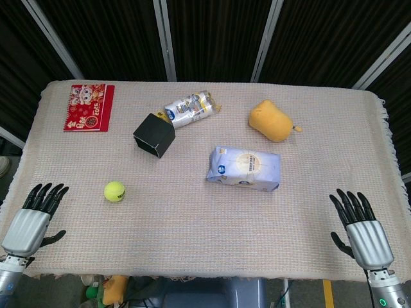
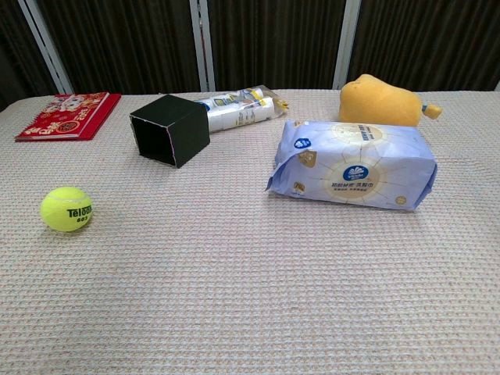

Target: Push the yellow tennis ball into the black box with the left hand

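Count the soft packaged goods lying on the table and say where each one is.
2: the blue tissue pack lies mid-table, right of the black box; the snack bag lies behind the box, touching it. Nothing seems hidden.

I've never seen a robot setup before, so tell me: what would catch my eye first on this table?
Probably the bright yellow tennis ball, alone on the cloth at the near left, with the black box lying on its side beyond it, open mouth facing the near left. Next, the big pale blue tissue pack in the middle and the orange plush toy behind it. In the head view, the left hand and right hand wait open at the near corners.
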You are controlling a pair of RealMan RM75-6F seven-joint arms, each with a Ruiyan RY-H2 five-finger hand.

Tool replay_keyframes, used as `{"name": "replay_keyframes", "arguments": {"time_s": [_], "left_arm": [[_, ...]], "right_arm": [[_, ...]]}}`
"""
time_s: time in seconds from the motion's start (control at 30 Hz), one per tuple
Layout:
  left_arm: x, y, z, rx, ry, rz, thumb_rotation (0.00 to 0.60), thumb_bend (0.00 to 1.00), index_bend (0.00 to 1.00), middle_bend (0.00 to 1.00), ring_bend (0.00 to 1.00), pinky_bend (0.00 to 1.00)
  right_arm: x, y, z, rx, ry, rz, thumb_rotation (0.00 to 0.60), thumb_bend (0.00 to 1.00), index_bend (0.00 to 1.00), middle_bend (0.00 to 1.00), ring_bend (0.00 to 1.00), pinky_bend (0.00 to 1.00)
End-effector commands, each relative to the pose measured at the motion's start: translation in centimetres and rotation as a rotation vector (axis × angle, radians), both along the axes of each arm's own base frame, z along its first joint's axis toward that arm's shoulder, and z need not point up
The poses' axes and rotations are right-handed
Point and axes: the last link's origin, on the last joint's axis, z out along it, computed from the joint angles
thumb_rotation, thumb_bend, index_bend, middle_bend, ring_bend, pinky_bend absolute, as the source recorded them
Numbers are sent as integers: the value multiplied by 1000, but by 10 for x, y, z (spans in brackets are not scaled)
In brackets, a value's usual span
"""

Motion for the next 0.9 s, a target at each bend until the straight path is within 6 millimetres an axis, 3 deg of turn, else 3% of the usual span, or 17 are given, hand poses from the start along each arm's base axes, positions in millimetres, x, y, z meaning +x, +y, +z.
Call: {"name": "replay_keyframes", "arguments": {"time_s": [0.03,0.27,0.33,0.47,0.57,0.7,0.9], "left_arm": [[0,2,-2,-8,7,3,600,38,0,60,3,0],[2,2,-11,-45,23,-2,600,40,0,65,3,0],[3,2,-15,-60,38,-10,600,80,37,115,9,21],[9,5,-24,-83,52,-57,600,365,384,480,212,405],[10,9,-37,-91,81,-103,600,481,506,613,321,544],[-1,12,-51,-145,140,-83,600,543,551,668,378,600],[-15,20,-63,-176,201,-37,600,514,551,673,384,602]], "right_arm": [[0,0,1,-2,-1,-4,600,326,0,0,0,0],[-1,5,4,-6,-4,-2,600,326,0,0,0,0],[-1,5,6,-11,-9,-1,600,326,0,0,0,0],[-3,7,8,-17,-7,-4,600,325,0,0,0,0],[-3,9,9,-22,-11,-8,600,326,0,0,0,0],[-3,10,10,-27,-17,-3,600,326,0,0,0,0],[-3,9,11,-24,-20,-3,600,325,0,0,0,0]]}}
